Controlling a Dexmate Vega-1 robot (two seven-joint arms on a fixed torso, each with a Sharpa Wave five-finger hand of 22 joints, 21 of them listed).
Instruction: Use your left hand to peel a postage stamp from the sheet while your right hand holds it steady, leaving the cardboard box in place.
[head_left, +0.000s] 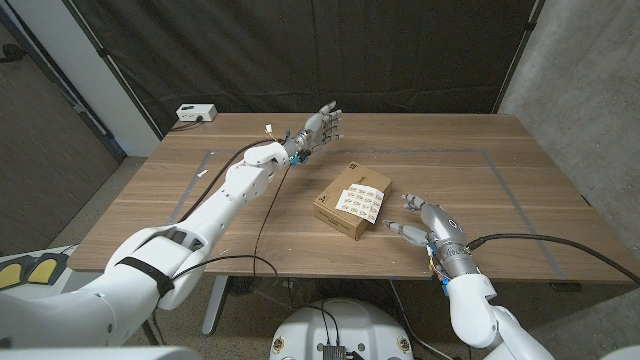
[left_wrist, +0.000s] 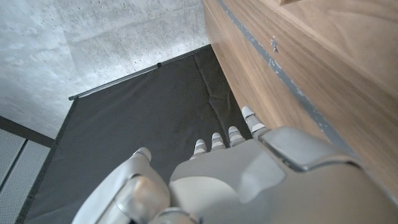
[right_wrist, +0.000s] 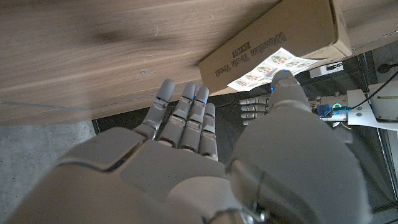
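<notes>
Both hands empty, fingers spread: left hand (head_left: 322, 126) far from sheet (head_left: 358, 200), right hand (head_left: 418, 222) just right of box (head_left: 350, 199) — clumsy reach could shove box.

My left arm stretched far forward over the counter (head_left: 200, 215), left hand (head_left: 318, 128) raised with fingers spread and holding nothing, my right arm bent in close, right hand (head_left: 421, 222) low near the front edge, fingers apart and empty
</notes>
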